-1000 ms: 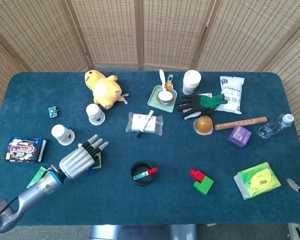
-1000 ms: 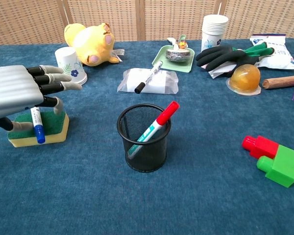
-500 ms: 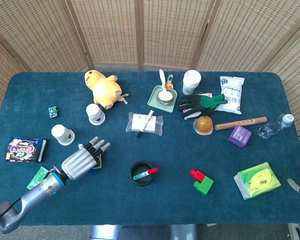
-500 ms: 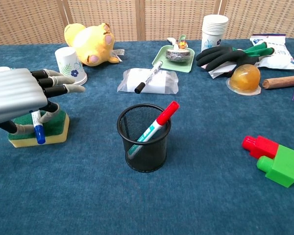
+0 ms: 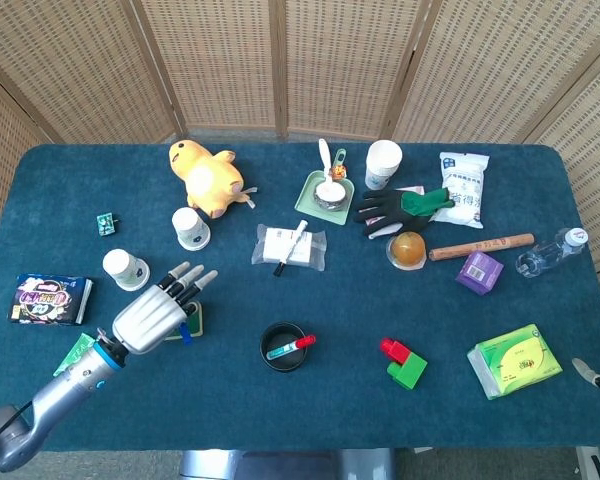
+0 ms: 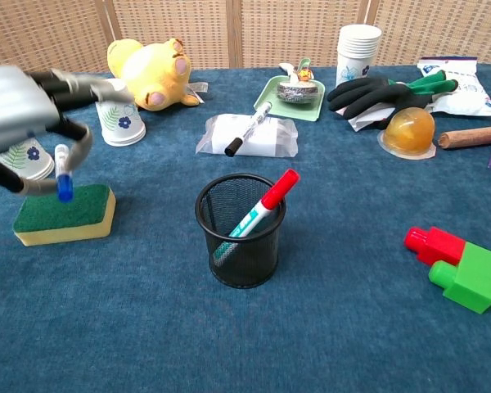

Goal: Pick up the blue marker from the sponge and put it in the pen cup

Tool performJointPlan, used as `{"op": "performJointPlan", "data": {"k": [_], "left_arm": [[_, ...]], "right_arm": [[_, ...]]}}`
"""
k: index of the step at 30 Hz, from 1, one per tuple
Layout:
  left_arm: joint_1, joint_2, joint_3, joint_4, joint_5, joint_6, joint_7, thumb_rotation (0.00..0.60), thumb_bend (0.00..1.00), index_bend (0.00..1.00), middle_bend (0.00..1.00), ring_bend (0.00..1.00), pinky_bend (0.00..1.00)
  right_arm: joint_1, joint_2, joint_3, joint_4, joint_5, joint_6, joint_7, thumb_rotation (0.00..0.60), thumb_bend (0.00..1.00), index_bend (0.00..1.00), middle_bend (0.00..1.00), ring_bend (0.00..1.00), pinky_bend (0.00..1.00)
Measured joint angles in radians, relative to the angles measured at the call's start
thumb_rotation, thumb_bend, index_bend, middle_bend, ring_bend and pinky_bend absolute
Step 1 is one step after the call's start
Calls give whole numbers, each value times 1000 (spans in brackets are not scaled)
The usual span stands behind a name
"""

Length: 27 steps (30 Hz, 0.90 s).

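Observation:
My left hand [image 6: 20,110] pinches the blue marker [image 6: 63,176] and holds it roughly upright, blue cap down, just above the green-topped yellow sponge [image 6: 65,214]. In the head view the left hand [image 5: 150,318] covers most of the sponge [image 5: 196,322], and the marker's blue cap [image 5: 183,333] peeks out beneath it. The black mesh pen cup [image 6: 241,229] stands to the right of the sponge with a red marker [image 6: 266,205] leaning in it. The pen cup [image 5: 283,346] sits near the table's front middle. Only a sliver of my right hand [image 5: 595,373] shows at the right edge.
Two paper cups [image 6: 119,115] and a yellow plush [image 6: 151,70] lie behind the sponge. A wrapped pack with a black marker [image 6: 247,131] sits behind the cup. Red and green blocks [image 6: 462,266] are at the right; a snack packet [image 5: 50,298] is at the far left.
My left hand closed on the blue marker and lifted it off the sponge, rising and shifting slightly left. The sponge top is now bare.

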<state>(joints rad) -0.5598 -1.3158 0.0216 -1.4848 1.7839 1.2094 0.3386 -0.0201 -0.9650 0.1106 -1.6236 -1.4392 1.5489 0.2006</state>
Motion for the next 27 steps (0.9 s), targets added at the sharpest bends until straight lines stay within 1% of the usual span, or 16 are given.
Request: {"op": "performJointPlan", "data": {"k": [2,12,17,21,27], "left_arm": [[3,10,-7,-29,-7,19,-60,600,333,599,0,0,162],[8,60,-50,-214,-38,120,-453,600,331,588,0,0,159],[5,65,-58,-284,-37,146,-590,600,331,582,0,0,157],[-10,29,-54,-320,-40,124,-672,600,331,571,0,0,153],[-37,-73,-54,-323,-59,74,-706,600,331,569,0,0,150]], "right_arm": [[0,0,0,0,-1,1,-1,600,0,191,0,0,0],[-1,1,-1,-1,0,2,-1,600,0,191,0,0,0],[2,-1,-1,0,0,-3,-7,600,0,193,0,0,0],[3,-5,-3,0,-2,-4,-18,600,0,197,0,0,0],[6,-8,-1,2,3,-10,-20,600,0,197,0,0,0]]}}
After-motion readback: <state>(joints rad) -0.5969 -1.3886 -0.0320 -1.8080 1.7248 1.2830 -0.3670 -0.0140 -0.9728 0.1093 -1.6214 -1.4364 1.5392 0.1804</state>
